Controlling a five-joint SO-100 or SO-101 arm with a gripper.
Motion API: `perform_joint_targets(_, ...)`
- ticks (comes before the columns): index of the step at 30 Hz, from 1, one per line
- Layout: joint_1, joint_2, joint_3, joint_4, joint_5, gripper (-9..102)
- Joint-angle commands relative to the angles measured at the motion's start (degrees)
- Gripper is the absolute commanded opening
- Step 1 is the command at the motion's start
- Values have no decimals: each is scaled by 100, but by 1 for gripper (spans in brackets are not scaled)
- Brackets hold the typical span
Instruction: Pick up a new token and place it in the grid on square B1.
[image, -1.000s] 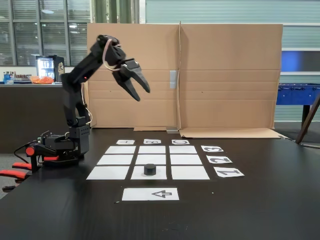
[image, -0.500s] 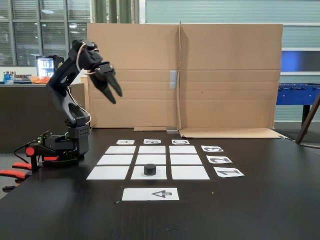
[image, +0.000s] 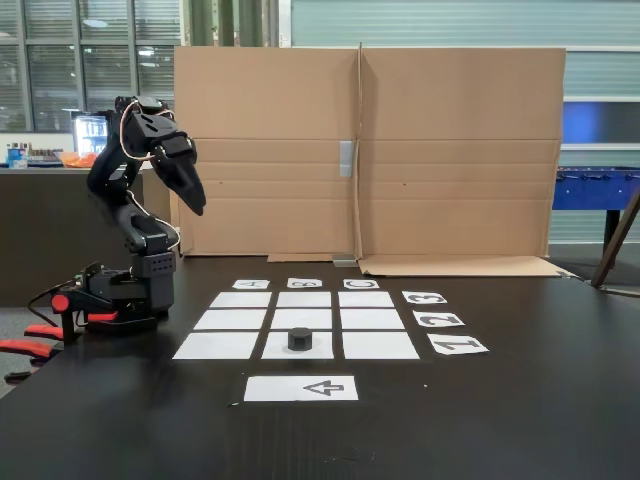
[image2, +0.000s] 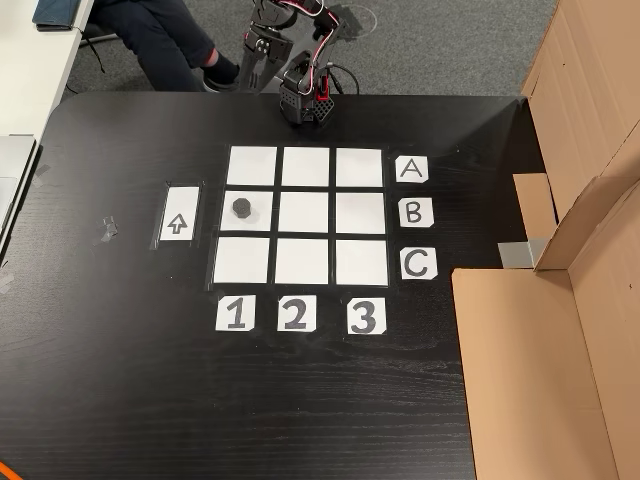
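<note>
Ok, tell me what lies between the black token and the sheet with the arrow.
Nothing but surface. In the other view the token sits on its white square, then a strip of bare dark table before the arrow sheet.

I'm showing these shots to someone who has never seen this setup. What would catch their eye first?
Probably the grid of nine white squares on the dark table, with a single black token sitting on square B1. Next, in the fixed view, the black arm at the left, its claw raised against the cardboard wall.
</note>
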Motion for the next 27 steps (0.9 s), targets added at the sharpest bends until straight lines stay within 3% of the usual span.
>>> perform_joint_targets(1,237,167,404,-369,18,11)
perform_joint_targets(9,958,773,1828,-1310,-9,10)
perform_joint_targets(27,3929,1494,3612,-2997,-905,8)
